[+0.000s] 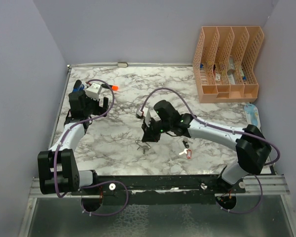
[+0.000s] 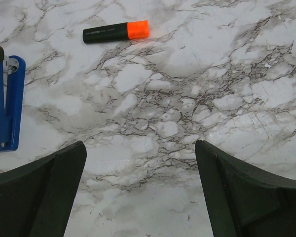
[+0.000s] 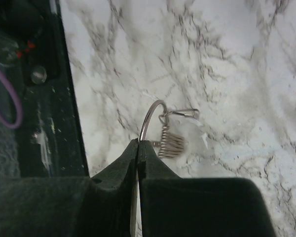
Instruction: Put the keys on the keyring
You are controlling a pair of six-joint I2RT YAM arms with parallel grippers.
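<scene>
Currently keyring [image 3: 147, 118] is being clamped by right end effector [image 3: 138, 143] (left end effector [image 2: 139, 148] spread, idle); keys [image 1: 188, 153] are being left unthreaded.

Top camera high, near edge, looking down; wrist cameras close over same marble table [image 1: 118, 98], right perhaps nearest, blurred.

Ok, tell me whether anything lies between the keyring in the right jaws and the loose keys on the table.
Nothing visible does. The right jaws are shut on the keyring; only bare marble table lies between it and the two loose keys.
</scene>
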